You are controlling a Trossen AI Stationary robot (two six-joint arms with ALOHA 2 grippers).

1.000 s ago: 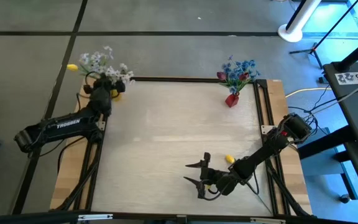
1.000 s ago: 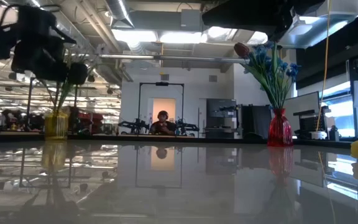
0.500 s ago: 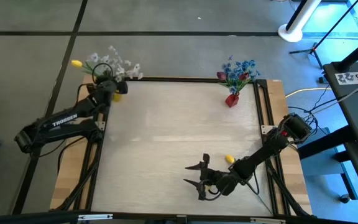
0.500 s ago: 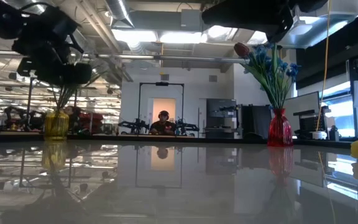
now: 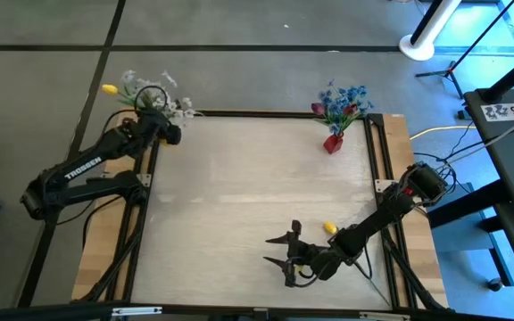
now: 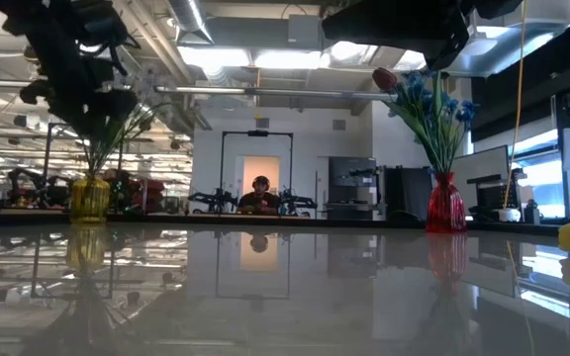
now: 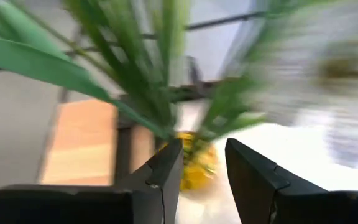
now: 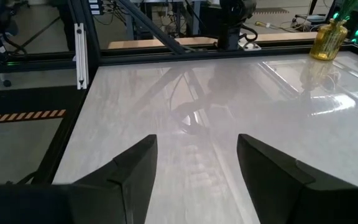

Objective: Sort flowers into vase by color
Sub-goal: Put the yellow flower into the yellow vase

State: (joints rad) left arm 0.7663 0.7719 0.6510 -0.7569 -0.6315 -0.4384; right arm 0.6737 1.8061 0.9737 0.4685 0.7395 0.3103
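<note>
A yellow vase (image 6: 89, 198) at the table's far left corner holds white sprays and a yellow tulip (image 5: 150, 87) on green stems. My left gripper (image 5: 161, 132) hangs over it, open. In the left wrist view the vase (image 7: 197, 169) shows between the fingers and the stems (image 7: 143, 81) stand just beyond their tips. A red vase (image 5: 333, 143) at the far right holds blue clusters and a dark red tulip (image 5: 342, 102). My right gripper (image 5: 282, 253) is open, low near the front edge. A yellow tulip (image 5: 328, 229) lies beside that arm.
A dark frame (image 5: 373, 152) runs along the table's right and far edges. The wide middle of the tabletop (image 5: 239, 187) lies between the two vases. A person (image 6: 258, 196) sits far off in the room behind the table.
My left gripper has dipped a little above the yellow vase, drifting a little toward the table's right. The white sprays and stems in the vase have swayed and shifted about. The vase has stayed in place.
</note>
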